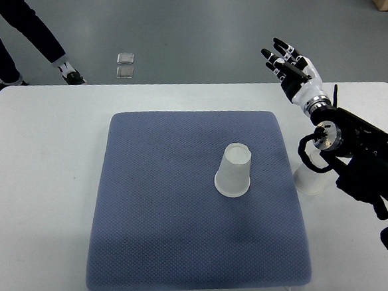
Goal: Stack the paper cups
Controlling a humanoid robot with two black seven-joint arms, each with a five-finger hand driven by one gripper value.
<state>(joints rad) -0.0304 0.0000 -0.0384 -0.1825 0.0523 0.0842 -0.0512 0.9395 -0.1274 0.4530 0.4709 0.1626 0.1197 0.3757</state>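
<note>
An upturned paper cup sits mid-mat, a second cup under the right hand's arm. Fingers spread, empty. Light, crushable: grip the sidewall gently.

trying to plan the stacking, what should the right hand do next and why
Probably bring the right hand back and down toward the cup beside the mat. The hand is open, holds nothing, and hovers past the table's far edge, while that cup sits partly hidden under its forearm.
</note>
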